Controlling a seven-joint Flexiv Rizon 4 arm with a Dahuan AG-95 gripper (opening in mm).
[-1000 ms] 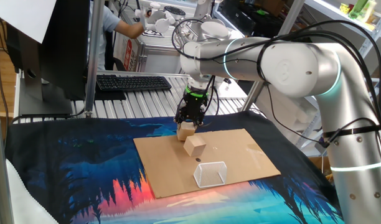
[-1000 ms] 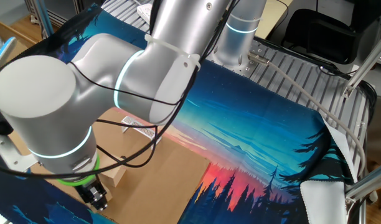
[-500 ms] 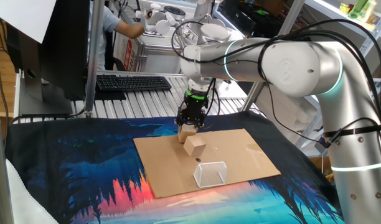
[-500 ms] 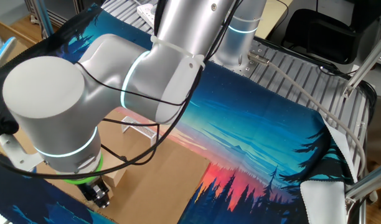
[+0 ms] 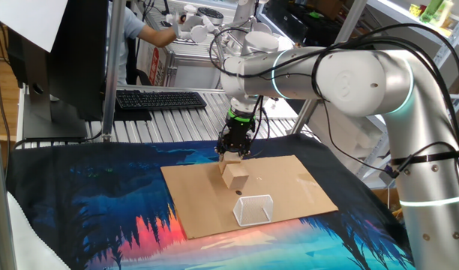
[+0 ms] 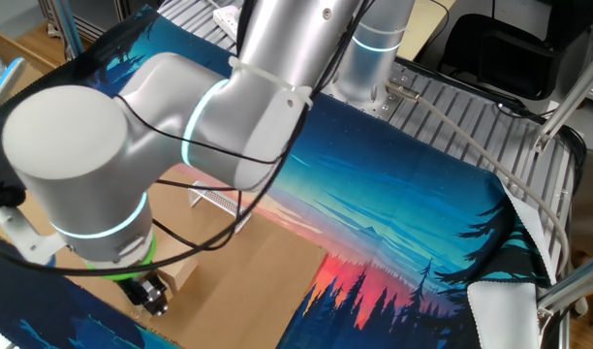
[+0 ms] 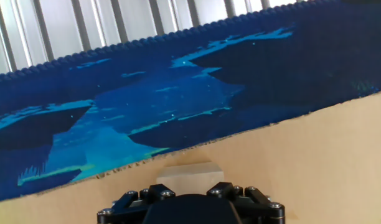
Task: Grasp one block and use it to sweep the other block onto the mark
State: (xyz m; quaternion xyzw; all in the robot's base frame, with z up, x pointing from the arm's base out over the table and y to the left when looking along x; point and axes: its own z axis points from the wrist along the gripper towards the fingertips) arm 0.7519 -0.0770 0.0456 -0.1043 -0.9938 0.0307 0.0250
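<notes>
I have the gripper (image 5: 232, 154) closed on one block (image 5: 229, 158), pointing straight down over the cardboard sheet (image 5: 289, 184), so the grasp is done (the hand view shows the pale block (image 7: 189, 175) sitting between the fingers). The sweep is what remains, and I judge it barely under way: the held block sits right against the other block (image 5: 235, 176), though I cannot tell if they truly touch. That loose block lies near the middle of the cardboard sheet, on the side nearer the camera from the gripper. The mark (image 5: 239, 193), a tiny dark dot, lies just beyond it on the cardboard sheet, between the loose block and the white mesh goal. The loose block looks close to a cube, turned at a slant to the sheet's edges; I see no clear long axis on it
</notes>
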